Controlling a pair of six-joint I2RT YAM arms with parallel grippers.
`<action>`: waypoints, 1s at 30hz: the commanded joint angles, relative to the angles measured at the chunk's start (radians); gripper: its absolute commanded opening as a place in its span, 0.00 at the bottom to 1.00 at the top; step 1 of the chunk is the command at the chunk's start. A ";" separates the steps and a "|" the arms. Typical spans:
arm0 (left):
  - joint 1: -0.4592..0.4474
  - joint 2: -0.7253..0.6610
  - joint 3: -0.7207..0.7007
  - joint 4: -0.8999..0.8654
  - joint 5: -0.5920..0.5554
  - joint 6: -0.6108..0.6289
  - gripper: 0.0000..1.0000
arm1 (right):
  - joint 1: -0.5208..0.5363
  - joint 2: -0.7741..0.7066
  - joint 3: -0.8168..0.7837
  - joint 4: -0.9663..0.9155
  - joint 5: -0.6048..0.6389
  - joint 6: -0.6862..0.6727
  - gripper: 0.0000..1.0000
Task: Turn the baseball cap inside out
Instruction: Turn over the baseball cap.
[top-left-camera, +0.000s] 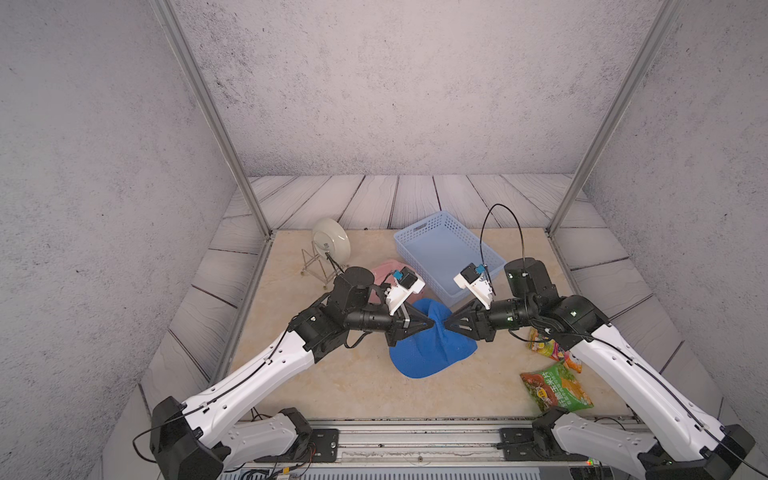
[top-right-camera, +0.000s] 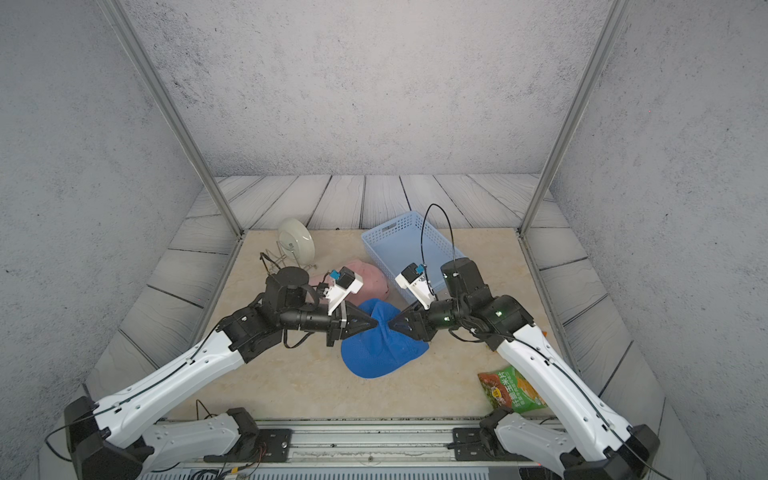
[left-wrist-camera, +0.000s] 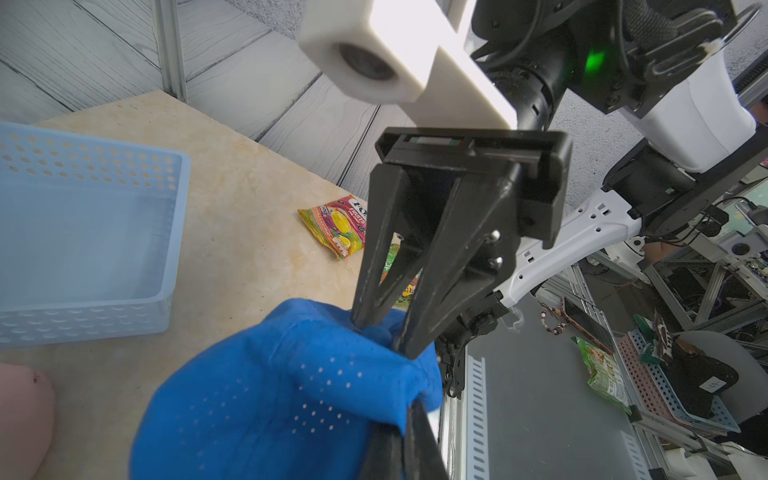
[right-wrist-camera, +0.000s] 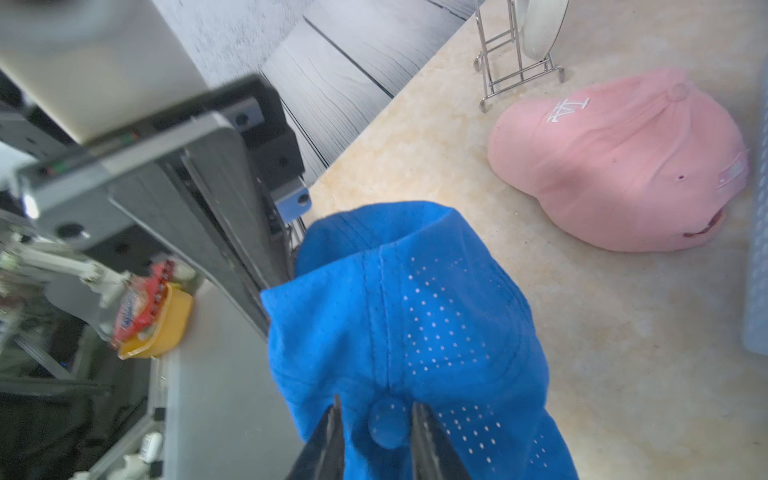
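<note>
Two caps are in view: the blue cap (top-left-camera: 432, 353) held up over the counter's middle and a pink cap (right-wrist-camera: 615, 166) lying just behind it, by the one pale blue basket (top-left-camera: 419, 226). One plate (top-left-camera: 331, 241) is standing on edge in one wire rack (top-left-camera: 316, 262). Two snack packets are sitting near the right side: a green packet (top-left-camera: 557, 390) and a striped packet (top-left-camera: 548, 349).

In both top views the left arm is covering much of the pink cap, and the right arm is overlapping the striped packet. The green packet's near corner is slipping behind the right arm's base.

The blue cap is stretching front to back, its rounded lobe, apparently the brim, pointing at the near edge and hanging free. Its crown is being lifted between the two tools, the top button facing the right one.

The left tool (top-left-camera: 432, 323) is fully closed, pinching the cap's fabric edge. The right tool (right-wrist-camera: 378, 419) is standing only narrowly apart, closing on the crown cloth with the button between its fingers (left-wrist-camera: 365, 316).
</note>
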 joint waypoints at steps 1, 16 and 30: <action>0.006 0.000 0.030 0.026 0.014 0.008 0.00 | 0.001 -0.016 -0.008 0.054 -0.064 0.032 0.19; 0.008 -0.013 0.027 0.049 0.036 -0.003 0.00 | 0.000 -0.005 -0.050 0.013 -0.014 -0.037 0.77; 0.009 -0.003 0.021 0.014 -0.044 0.011 0.00 | 0.001 -0.034 -0.074 0.101 -0.035 0.044 0.22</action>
